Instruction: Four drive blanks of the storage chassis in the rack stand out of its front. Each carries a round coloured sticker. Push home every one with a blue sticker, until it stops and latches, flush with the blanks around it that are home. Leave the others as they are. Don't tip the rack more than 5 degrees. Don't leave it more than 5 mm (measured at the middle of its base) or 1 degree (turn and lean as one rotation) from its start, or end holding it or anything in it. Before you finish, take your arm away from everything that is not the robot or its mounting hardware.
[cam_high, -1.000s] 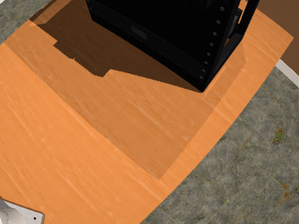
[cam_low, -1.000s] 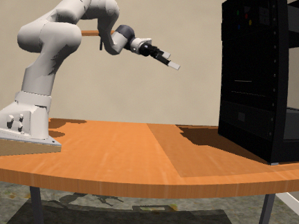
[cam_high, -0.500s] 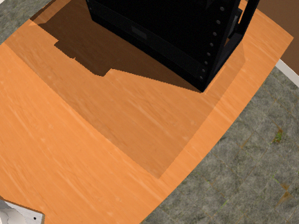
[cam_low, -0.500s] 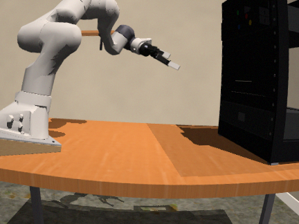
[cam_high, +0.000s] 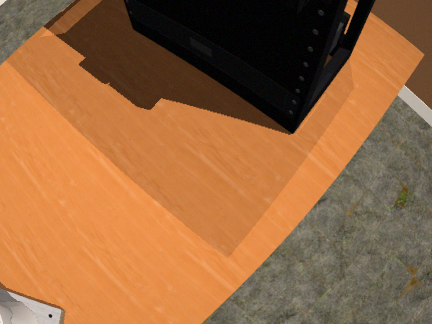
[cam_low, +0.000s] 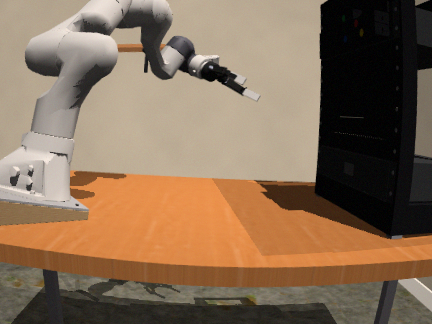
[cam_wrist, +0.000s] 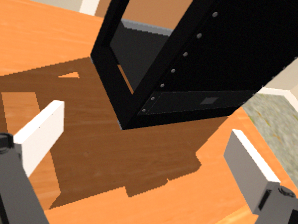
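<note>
Arm up high, rack far off across the table.

The gripper (cam_low: 240, 86) is wide open and holds nothing. It hangs in the air, well apart from the rack (cam_low: 404, 150), and points toward the rack's front face. The stickers (cam_low: 345, 38) sit near the top of that face, about level with the gripper or a bit higher. They are too small to tell the blue ones for sure. The next move likely needs a straight reach at that front.
</note>
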